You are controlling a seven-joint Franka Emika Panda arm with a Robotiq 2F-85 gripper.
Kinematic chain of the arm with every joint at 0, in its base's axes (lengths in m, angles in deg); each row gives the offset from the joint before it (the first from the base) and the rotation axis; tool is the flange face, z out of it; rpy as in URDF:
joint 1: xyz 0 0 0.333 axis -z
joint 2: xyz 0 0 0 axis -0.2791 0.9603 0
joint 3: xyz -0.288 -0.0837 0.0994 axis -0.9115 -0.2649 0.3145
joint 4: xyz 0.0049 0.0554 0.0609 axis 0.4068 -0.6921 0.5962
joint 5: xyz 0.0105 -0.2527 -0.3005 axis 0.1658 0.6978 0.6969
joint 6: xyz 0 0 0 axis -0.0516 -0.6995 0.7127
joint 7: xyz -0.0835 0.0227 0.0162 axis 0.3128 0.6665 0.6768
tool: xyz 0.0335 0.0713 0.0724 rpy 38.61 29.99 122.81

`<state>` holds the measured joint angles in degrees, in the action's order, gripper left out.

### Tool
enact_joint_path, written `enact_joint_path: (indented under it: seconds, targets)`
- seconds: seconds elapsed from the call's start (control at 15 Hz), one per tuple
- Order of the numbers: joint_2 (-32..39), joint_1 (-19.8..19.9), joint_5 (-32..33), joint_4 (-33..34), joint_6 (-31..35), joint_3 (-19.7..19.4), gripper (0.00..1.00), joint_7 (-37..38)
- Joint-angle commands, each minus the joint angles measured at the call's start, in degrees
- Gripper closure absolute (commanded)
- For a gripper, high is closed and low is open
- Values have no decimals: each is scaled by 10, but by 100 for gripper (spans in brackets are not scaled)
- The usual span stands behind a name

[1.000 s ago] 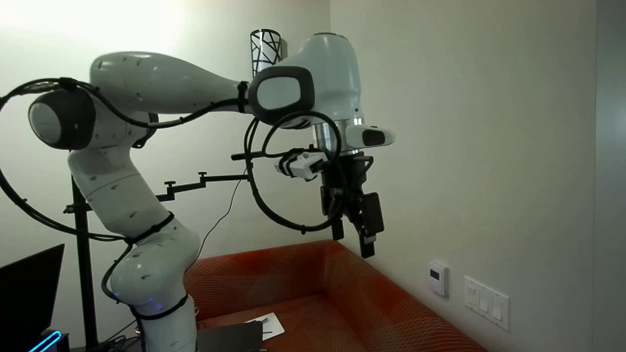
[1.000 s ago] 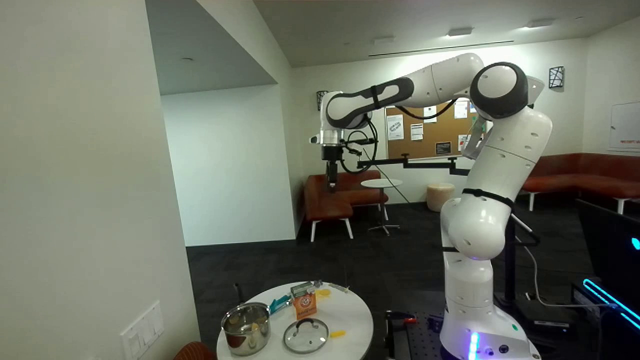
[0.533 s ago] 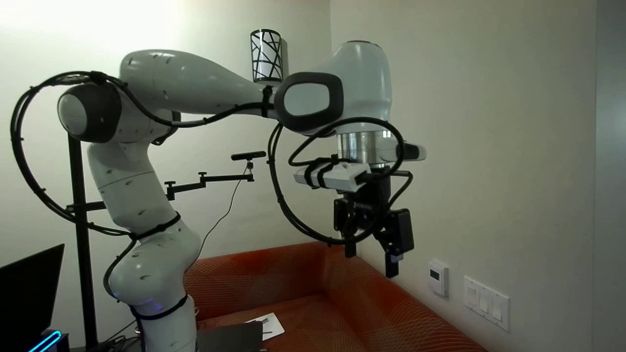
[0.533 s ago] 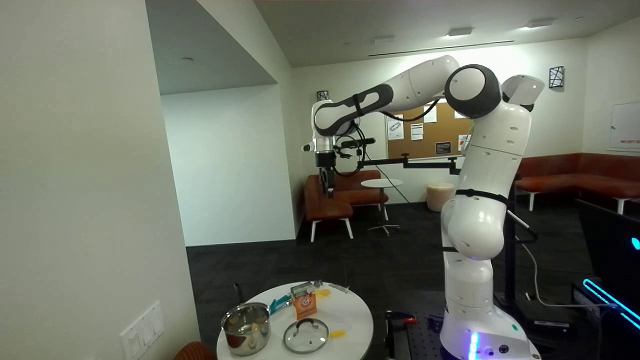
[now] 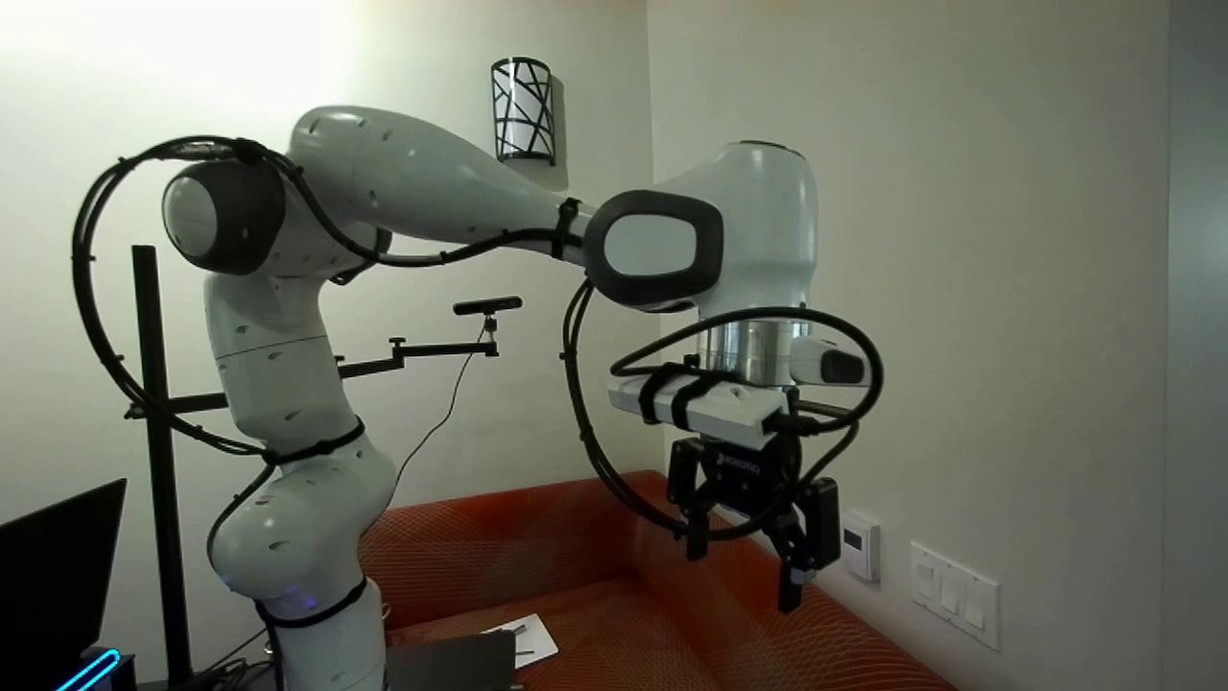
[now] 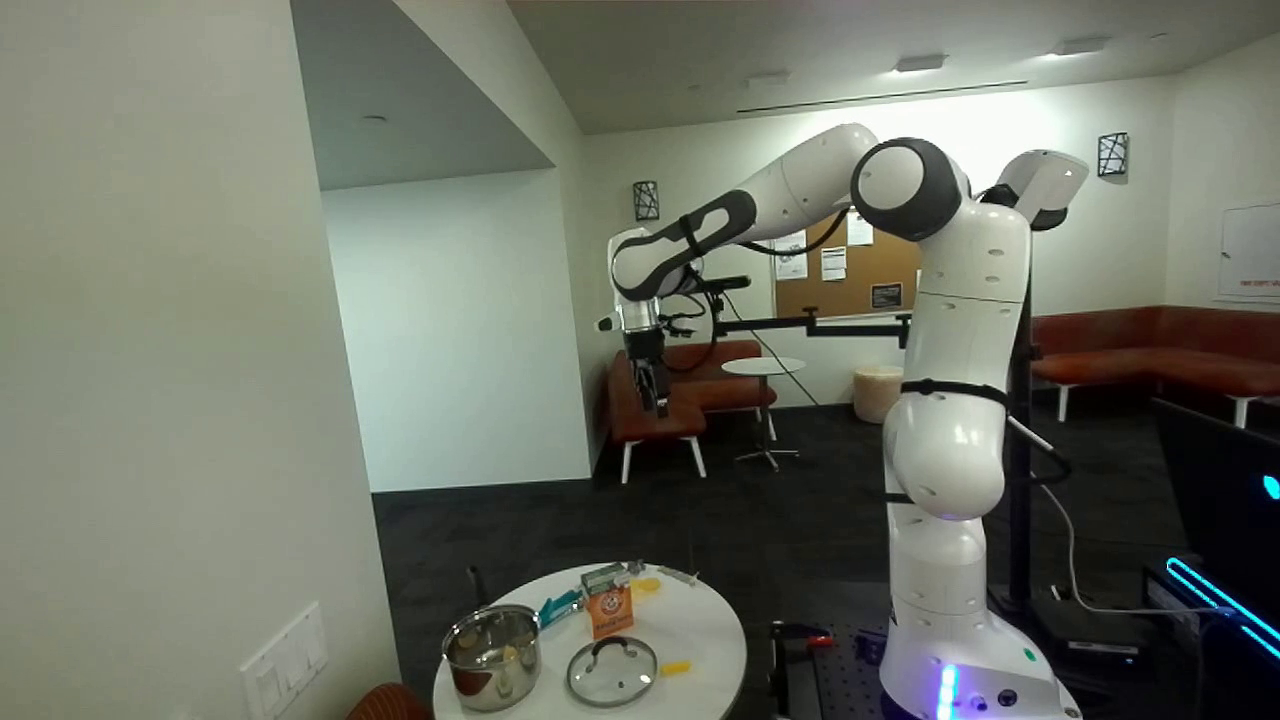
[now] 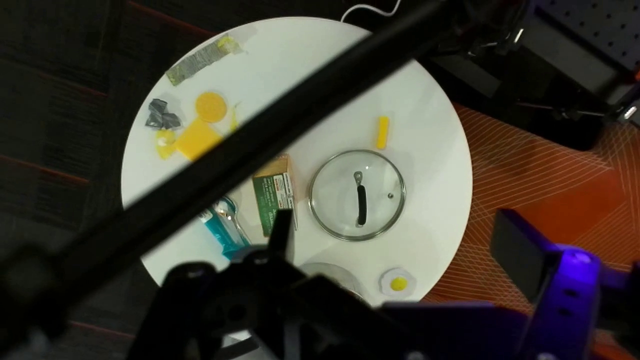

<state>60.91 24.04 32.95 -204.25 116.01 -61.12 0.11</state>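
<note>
My tool (image 5: 743, 573), spread wide, grips nothing; a misaligned descent could tip the pot (image 6: 492, 662) near the edge of the desk (image 6: 710, 630).

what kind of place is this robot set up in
Probably a lounge or shared break area in an office or campus building, judging by the red bench seating, the cork board with papers on it, and the small round pedestal table at the back.
</note>
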Motion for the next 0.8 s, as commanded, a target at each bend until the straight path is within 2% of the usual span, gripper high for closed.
enact_joint_path:
  seconds: [0.0,0.47,0.73]
  targets:
    - [24,13,-7,3,23,24,0,-7]
    - [55,18,-9,-14,89,49,0,0]
    - [67,27,-37,-27,143,51,0,21]
